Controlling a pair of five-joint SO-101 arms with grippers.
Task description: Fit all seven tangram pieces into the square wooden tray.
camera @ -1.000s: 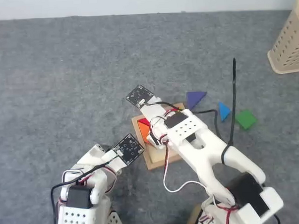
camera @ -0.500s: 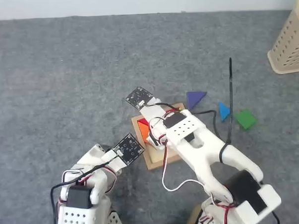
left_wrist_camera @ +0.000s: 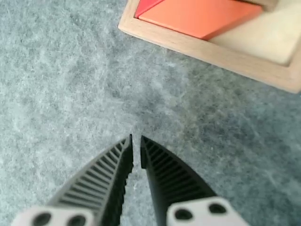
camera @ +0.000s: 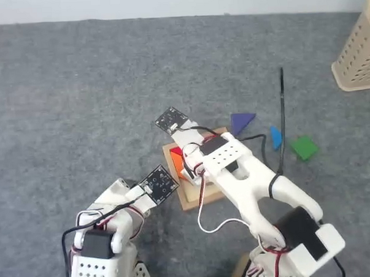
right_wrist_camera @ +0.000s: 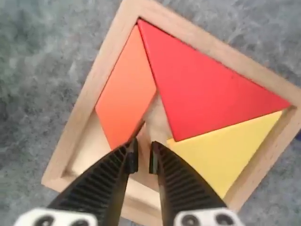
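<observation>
Hovering over the tray [right_wrist_camera: 211, 48] — tips nearly together (small brown piece held) — the right pincer [right_wrist_camera: 143, 150] borders the orange piece [right_wrist_camera: 124, 99].

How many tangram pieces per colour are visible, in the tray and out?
orange piece, in the tray: 1
red piece, in tray: 1
yellow piece, in tray: 1
brown piece, in tray: 1
purple piece, on carpet: 1
blue piece, on carpet: 1
green piece, on carpet: 1
Total visible: 7

Wooden tray [right_wrist_camera: 103, 70] holds 4 pieces: orange [right_wrist_camera: 124, 94], red [right_wrist_camera: 202, 89], yellow [right_wrist_camera: 221, 155], brown; purple [camera: 242, 121], blue [camera: 276, 137], green [camera: 304, 147] outside.
</observation>
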